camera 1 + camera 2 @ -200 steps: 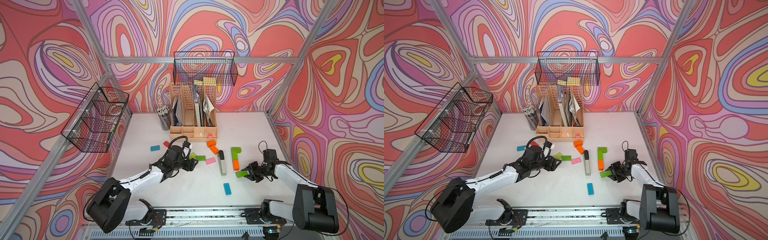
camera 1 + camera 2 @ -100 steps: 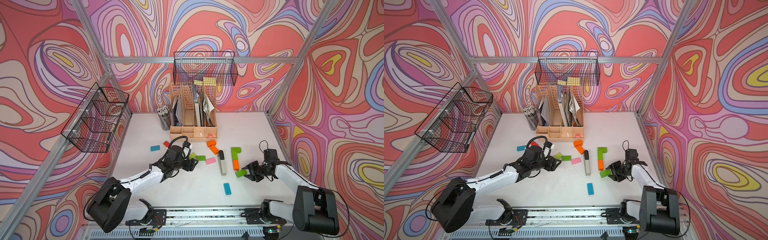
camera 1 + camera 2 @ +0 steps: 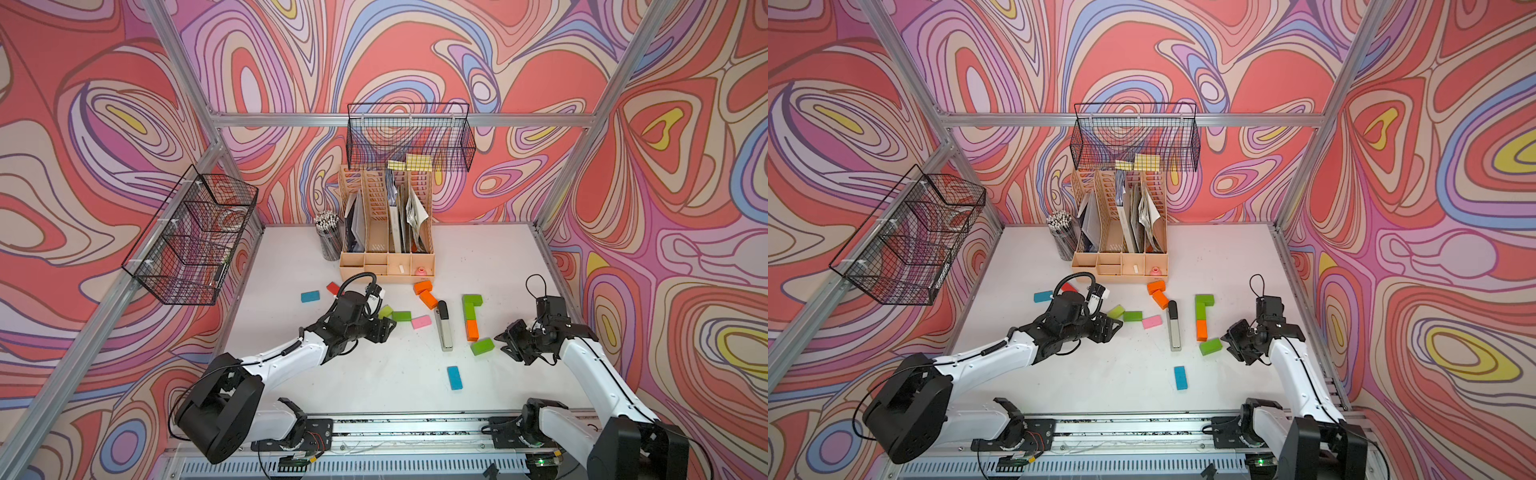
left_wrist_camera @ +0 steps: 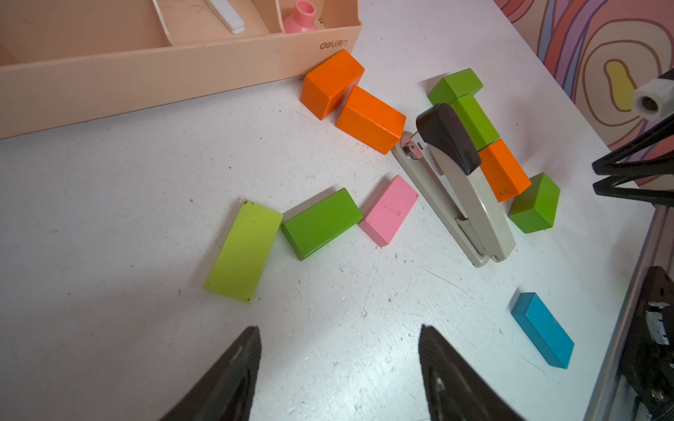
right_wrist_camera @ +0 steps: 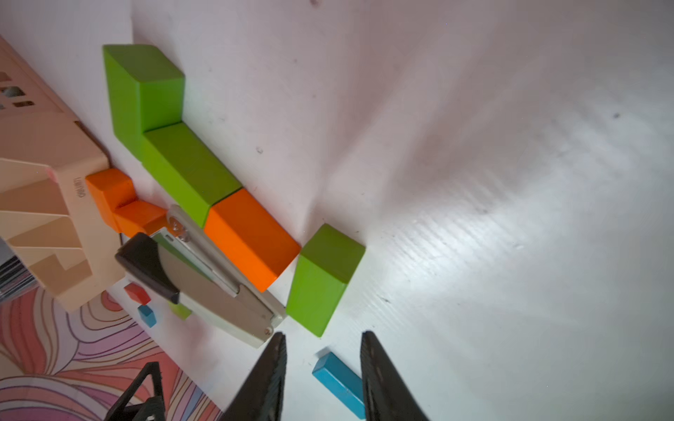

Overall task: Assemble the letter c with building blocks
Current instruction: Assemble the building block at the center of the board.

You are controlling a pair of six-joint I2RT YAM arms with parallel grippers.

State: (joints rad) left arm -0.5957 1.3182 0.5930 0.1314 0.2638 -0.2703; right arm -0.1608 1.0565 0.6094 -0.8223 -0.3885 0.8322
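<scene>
The right claw [image 3: 506,343] hovers low over the table, jaws narrowly parted and empty. Just ahead of its tips lies a loose green brick [image 3: 482,346], skewed, just beside the orange brick [image 3: 472,329] that ends the unfinished letter c [image 3: 471,309]. To do this well, square the green brick into a lower arm with gentle nudges, sparing the spine and the stapler [image 3: 444,328] beyond. The left claw [image 4: 339,331], wide and empty, hangs short of a lime brick [image 4: 243,251].

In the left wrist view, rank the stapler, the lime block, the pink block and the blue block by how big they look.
1. stapler
2. lime block
3. pink block and blue block: they look about alike, so I won't rank them.
</scene>
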